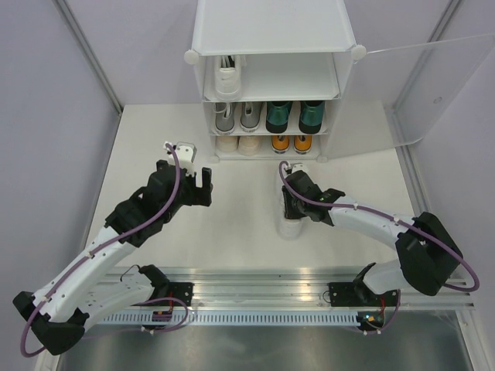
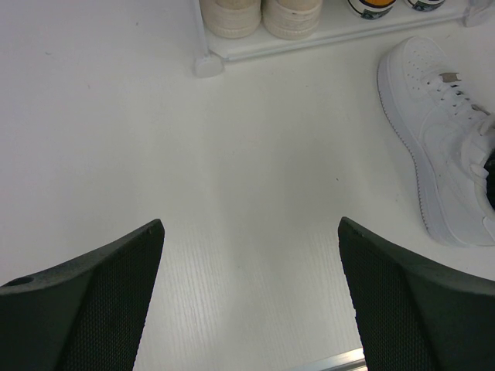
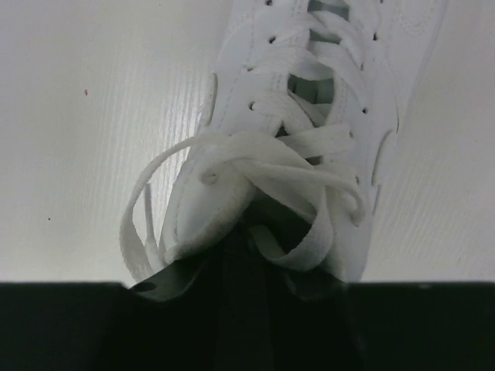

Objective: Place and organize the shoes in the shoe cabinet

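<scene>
One white sneaker (image 1: 291, 220) lies on the table in front of the shoe cabinet (image 1: 271, 31), toe towards the cabinet. My right gripper (image 1: 293, 199) is partly open at its collar; in the right wrist view my gripper (image 3: 224, 263) has one finger inside the sneaker's (image 3: 309, 116) opening, under the laces. The other white sneaker (image 1: 225, 77) stands on the top shelf. Grey lace-ups (image 1: 236, 116) and green shoes (image 1: 295, 116) fill the middle shelf, the cream pair (image 1: 237, 144) and the orange pair (image 1: 291, 143) the bottom one. My left gripper (image 1: 198, 185) is open and empty above bare table; its view (image 2: 251, 232) shows the sneaker (image 2: 441, 131) at right.
The cabinet's frosted door (image 1: 433, 85) stands open to the right. White walls close the table at left and right. A metal rail (image 1: 255, 282) runs along the near edge by the arm bases.
</scene>
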`<state>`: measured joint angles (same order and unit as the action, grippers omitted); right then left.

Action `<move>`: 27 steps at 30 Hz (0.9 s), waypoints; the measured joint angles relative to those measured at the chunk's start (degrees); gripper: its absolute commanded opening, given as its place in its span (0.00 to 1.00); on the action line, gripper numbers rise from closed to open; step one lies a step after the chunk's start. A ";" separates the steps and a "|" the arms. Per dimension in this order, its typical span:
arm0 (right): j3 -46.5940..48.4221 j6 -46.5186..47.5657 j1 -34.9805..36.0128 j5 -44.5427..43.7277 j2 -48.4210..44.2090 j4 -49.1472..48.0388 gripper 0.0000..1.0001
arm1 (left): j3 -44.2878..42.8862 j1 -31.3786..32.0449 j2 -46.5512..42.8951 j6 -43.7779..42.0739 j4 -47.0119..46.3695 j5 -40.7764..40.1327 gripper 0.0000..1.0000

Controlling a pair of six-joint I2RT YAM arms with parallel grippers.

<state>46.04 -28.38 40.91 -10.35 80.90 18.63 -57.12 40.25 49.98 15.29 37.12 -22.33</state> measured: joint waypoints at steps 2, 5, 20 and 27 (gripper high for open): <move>0.26 0.11 0.20 0.15 -0.09 0.20 0.44 | -0.02 0.00 -0.13 0.00 0.02 0.00 0.95; 0.68 0.22 0.24 -0.24 -1.03 1.60 0.48 | 0.00 0.00 -0.22 0.00 0.02 0.02 0.95; 4.74 0.72 -0.26 -3.34 -10.05 10.14 0.43 | 0.00 0.00 -0.55 0.00 0.00 0.04 0.95; 7.45 0.81 -0.09 -3.63 -12.31 12.26 0.41 | 0.00 0.00 -0.55 0.00 0.00 0.04 0.95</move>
<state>53.49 -27.57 40.82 -13.98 68.60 30.89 -57.12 40.25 49.43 15.29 37.12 -22.28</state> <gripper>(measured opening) 0.422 0.953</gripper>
